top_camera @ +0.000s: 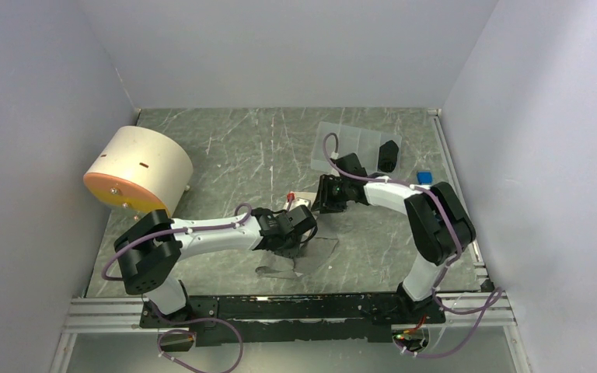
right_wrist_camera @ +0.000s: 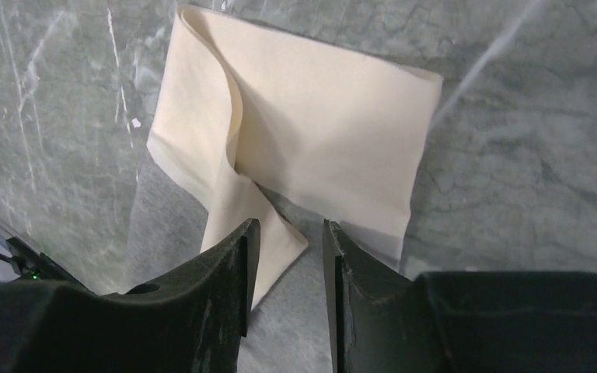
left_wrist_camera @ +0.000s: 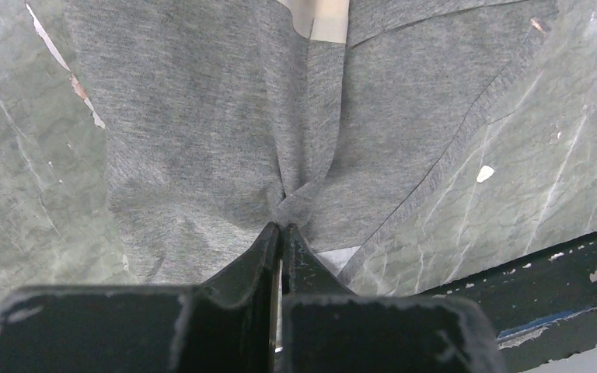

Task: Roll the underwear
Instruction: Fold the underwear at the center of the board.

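Nearest of all, the mounting rail [top_camera: 295,307] runs along the near edge of the table [top_camera: 225,148]. At far left a cream drum with an orange face [top_camera: 144,167] lies on its side, well apart from the work.

Toward the middle, the left gripper [left_wrist_camera: 281,229] is closed tight on a pinch of the grey underwear [left_wrist_camera: 202,116], which lies spread on the table near the rail, with folds gathering into the pinch.

Just right and farther off, the right gripper [right_wrist_camera: 289,229] hovers with its jaws apart, gripping nothing. It is over a cream folded piece [right_wrist_camera: 319,116] that rests at the garment's far end; I cannot tell whether that piece belongs to the garment.

A clear compartment tray [top_camera: 350,140] sits at far right.

To roll well, I judge the left pinch should hold low and steady as an anchor. The right jaws should take the full thickness of the far edge, not just the loose flap. The roll should then turn evenly so the fabric does not skew.
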Available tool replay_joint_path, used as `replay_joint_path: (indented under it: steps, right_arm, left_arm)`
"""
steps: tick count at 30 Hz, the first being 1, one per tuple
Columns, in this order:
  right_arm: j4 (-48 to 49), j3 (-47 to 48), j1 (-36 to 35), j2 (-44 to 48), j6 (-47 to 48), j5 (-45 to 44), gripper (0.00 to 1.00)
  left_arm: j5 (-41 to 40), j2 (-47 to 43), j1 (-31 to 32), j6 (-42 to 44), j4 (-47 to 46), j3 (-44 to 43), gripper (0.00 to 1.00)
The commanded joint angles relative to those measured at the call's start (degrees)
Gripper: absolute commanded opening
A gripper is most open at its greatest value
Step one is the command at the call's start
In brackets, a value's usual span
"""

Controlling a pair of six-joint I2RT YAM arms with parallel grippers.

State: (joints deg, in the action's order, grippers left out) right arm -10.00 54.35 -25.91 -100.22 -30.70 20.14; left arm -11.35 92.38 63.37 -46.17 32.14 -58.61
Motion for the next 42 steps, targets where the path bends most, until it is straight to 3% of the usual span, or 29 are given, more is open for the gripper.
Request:
replay_joint_path:
  steps: [1, 23, 34, 39, 42]
  right_arm:
    - [-0.44, -2.00, -0.27, 5.71, -2.57, -2.53, 0.39]
    - [0.52, -3.16, -4.24, 1.45, -6.65, -6.34, 0.30]
    - [-1.51, -3.58, -5.38, 2.71, -6.95, -12.15, 0.32]
    - [-1.96, -2.56, -6.92, 2.14, -7.45, -14.77, 0.28]
    - [-2.01, -2.27, -7.62, 2.15, -7.80, -16.84, 0.20]
  left_arm:
    - [-0.74, -0.30, 0.35, 0.11, -0.69, -1.13, 0.05]
    - [-1.03, -0.18, 0.36, 0.45, -0.26, -1.59, 0.05]
    - [-0.75, 0.31, 0.35, 0.73, -0.34, -2.09, 0.05]
    - [-0.69, 0.34, 0.35, 0.72, -0.41, -2.19, 0.05]
    - [-0.70, 0.36, 0.35, 0.72, -0.33, -2.29, 0.05]
